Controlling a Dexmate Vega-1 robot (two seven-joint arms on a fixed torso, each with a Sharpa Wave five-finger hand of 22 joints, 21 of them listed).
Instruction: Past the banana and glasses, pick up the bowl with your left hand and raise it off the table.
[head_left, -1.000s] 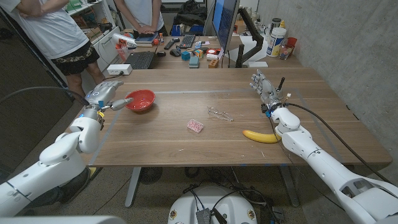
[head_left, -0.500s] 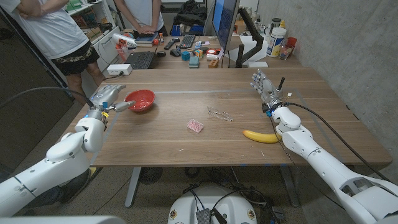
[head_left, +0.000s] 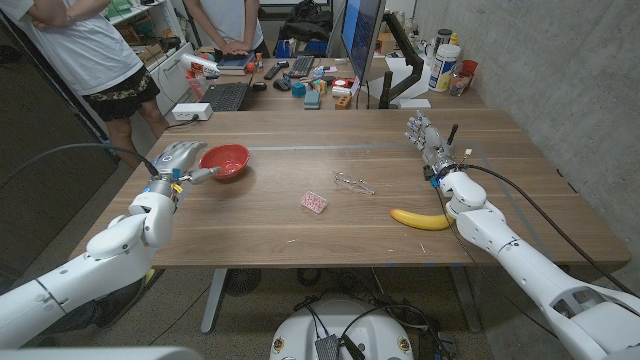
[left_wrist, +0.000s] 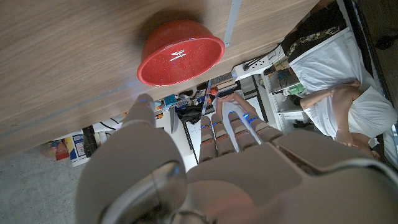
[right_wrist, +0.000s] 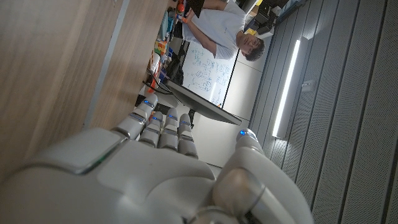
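The red bowl (head_left: 225, 161) is sitting on the wooden surface (head_left: 300, 235) over on the robot's left side, toward the far edge, right way up. The left hand (head_left: 180, 160) is hovering just beside it with fingers spread and nothing in them, one fingertip reaching toward the rim; can't tell if it's actually touching. In the left wrist view the bowl (left_wrist: 180, 60) is right ahead of the fingers (left_wrist: 231, 124). The glasses (head_left: 354, 182) and a small pink thing (head_left: 314, 202) are lying mid-surface, and the banana (head_left: 419, 218) is lying just beside the right arm. The right hand (head_left: 424, 135) is standing empty near the far right, fingers loosely apart.
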